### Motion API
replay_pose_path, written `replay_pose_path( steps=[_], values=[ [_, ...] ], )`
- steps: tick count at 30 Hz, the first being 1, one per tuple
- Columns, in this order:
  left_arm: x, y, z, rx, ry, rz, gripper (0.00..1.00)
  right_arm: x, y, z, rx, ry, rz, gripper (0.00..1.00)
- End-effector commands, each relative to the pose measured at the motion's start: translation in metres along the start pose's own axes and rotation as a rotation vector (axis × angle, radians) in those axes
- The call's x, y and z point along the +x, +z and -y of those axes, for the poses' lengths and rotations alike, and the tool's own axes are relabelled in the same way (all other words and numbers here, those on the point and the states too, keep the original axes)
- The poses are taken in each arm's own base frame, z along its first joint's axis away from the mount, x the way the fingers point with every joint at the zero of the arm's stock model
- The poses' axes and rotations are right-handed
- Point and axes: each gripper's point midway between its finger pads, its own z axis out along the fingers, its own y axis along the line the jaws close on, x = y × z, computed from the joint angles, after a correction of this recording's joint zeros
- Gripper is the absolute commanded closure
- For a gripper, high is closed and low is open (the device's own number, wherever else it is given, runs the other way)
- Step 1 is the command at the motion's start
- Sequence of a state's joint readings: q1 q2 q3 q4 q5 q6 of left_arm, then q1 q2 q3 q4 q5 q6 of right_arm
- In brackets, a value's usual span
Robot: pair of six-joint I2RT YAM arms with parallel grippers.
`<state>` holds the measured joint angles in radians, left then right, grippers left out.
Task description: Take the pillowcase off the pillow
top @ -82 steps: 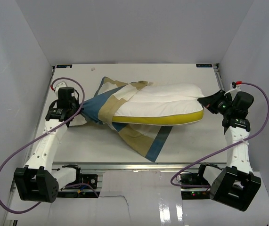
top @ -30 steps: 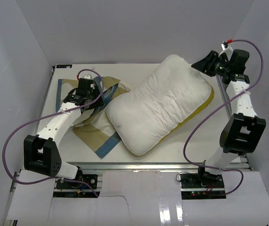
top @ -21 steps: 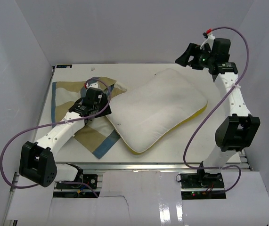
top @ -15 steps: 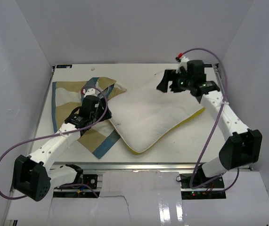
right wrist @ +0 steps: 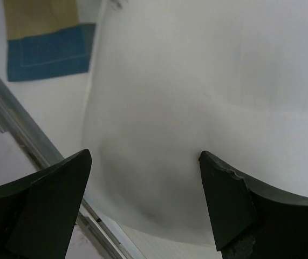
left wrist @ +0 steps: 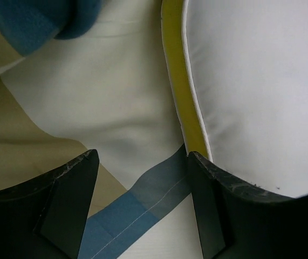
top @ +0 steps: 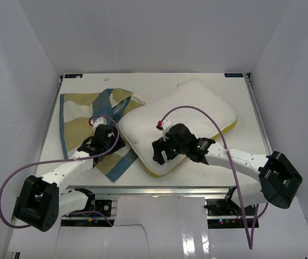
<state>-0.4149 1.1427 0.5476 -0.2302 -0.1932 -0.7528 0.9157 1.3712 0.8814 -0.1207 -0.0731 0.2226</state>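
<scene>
The white pillow [top: 197,110] with its yellow edge lies bare on the table, right of centre. The checked pillowcase [top: 75,116] lies flat and crumpled to its left, and its near corner reaches under the pillow's left edge. My left gripper [top: 112,140] hangs open over the pillowcase [left wrist: 110,108], beside the pillow's yellow edge [left wrist: 178,70], with nothing between its fingers. My right gripper [top: 157,152] is open above the near corner of the pillow [right wrist: 197,81] and holds nothing. A blue and tan corner of the pillowcase [right wrist: 48,46] shows to its left.
The table's metal front rail [right wrist: 19,132] runs just below the pillow's near corner. White walls [top: 29,59] close in the table on the left, back and right. Purple cables [top: 13,178] loop from both arms.
The pillow came out of the pillowcase and dropped flat. Both grippers opened. The right arm swung from the back right corner to the pillow's near corner, and the left arm drew back toward me.
</scene>
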Motion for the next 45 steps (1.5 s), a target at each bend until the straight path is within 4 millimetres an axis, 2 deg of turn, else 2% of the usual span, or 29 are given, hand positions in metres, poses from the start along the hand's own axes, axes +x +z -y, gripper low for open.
replay_pose_path(
  steps=[1,2,3,4,7,9,10,12,13,15,17,18,21,22,23,24,27,29,33,35,36,38,39,40,41,42,43,44,45],
  values=[
    [-0.01,0.005,0.001,0.026,-0.057,0.033,0.23,0.03,-0.005,0.038,0.171,0.094,0.025,0.13],
    [-0.01,0.007,-0.005,0.017,-0.066,0.026,0.23,0.04,-0.01,0.049,0.219,0.134,0.027,0.12],
    [-0.012,0.008,-0.006,0.023,-0.069,0.027,0.23,0.061,-0.021,0.062,0.258,0.165,0.021,0.12],
    [-0.01,0.01,-0.009,0.021,-0.073,0.022,0.23,0.069,-0.027,0.069,0.289,0.182,0.025,0.12],
    [-0.018,0.008,-0.009,0.026,-0.074,0.041,0.23,0.077,-0.065,0.102,0.479,0.236,0.081,0.12],
    [-0.027,0.002,-0.005,0.041,-0.07,0.07,0.23,0.063,-0.087,0.102,0.495,0.249,0.147,0.12],
    [-0.031,-0.001,-0.001,0.056,-0.061,0.082,0.23,0.049,-0.095,0.098,0.482,0.249,0.193,0.12],
    [-0.039,-0.009,0.015,0.125,-0.046,0.09,0.23,0.027,-0.112,0.093,0.471,0.259,0.282,0.12],
    [-0.042,-0.011,0.021,0.149,-0.027,0.091,0.23,0.013,-0.128,0.103,0.545,0.294,0.339,0.09],
    [-0.048,-0.014,0.032,0.176,-0.006,0.08,0.23,0.004,-0.149,0.123,0.667,0.374,0.402,0.05],
    [-0.044,-0.007,0.024,0.119,-0.014,0.049,0.23,-0.002,-0.163,0.141,0.742,0.477,0.454,0.02],
    [-0.044,-0.005,0.02,0.091,-0.023,0.049,0.23,0.002,-0.173,0.161,0.806,0.546,0.477,0.02],
    [-0.031,0.005,0.009,0.058,-0.06,0.026,0.23,0.02,-0.168,0.184,0.819,0.689,0.457,0.02],
    [-0.027,0.007,0.007,0.056,-0.067,0.022,0.22,0.022,-0.16,0.18,0.769,0.708,0.442,0.02],
    [-0.026,0.008,0.007,0.057,-0.08,0.027,0.23,0.014,-0.153,0.179,0.725,0.708,0.475,0.02],
    [-0.022,0.01,0.002,0.045,-0.087,0.021,0.23,0.025,-0.141,0.177,0.69,0.709,0.452,0.02],
    [-0.019,0.017,-0.002,0.029,-0.102,0.027,0.22,0.032,-0.11,0.164,0.539,0.721,0.447,0.02],
    [-0.013,0.023,-0.007,0.012,-0.107,0.014,0.23,0.046,-0.091,0.156,0.473,0.754,0.424,0.02],
    [-0.007,0.03,-0.01,0.0,-0.115,-0.002,0.23,0.072,-0.074,0.156,0.478,0.795,0.401,0.03],
    [-0.007,0.031,-0.01,-0.001,-0.119,0.002,0.23,0.074,-0.072,0.156,0.473,0.797,0.406,0.1],
    [-0.009,0.031,-0.011,-0.003,-0.128,0.011,0.23,0.067,-0.072,0.155,0.455,0.773,0.428,0.23],
    [-0.009,0.032,-0.015,-0.023,-0.137,0.017,0.23,0.061,-0.073,0.157,0.45,0.705,0.442,0.39],
    [-0.009,0.034,-0.018,-0.032,-0.148,0.009,0.23,0.059,-0.08,0.167,0.506,0.633,0.445,0.59],
    [-0.008,0.035,-0.018,-0.025,-0.15,0.0,0.23,0.049,-0.09,0.172,0.535,0.602,0.473,0.85],
    [-0.007,0.037,-0.02,-0.025,-0.152,-0.008,0.23,0.047,-0.1,0.184,0.586,0.589,0.488,0.92],
    [-0.005,0.04,-0.024,-0.034,-0.155,-0.021,0.23,0.044,-0.108,0.19,0.61,0.515,0.478,0.92],
    [-0.005,0.042,-0.026,-0.041,-0.153,-0.022,0.23,0.032,-0.119,0.192,0.607,0.476,0.498,0.92],
    [-0.005,0.044,-0.029,-0.05,-0.154,-0.025,0.23,0.028,-0.131,0.204,0.641,0.466,0.507,0.92],
    [-0.006,0.046,-0.034,-0.055,-0.168,-0.031,0.23,0.026,-0.137,0.207,0.635,0.448,0.5,0.92]
  ],
)
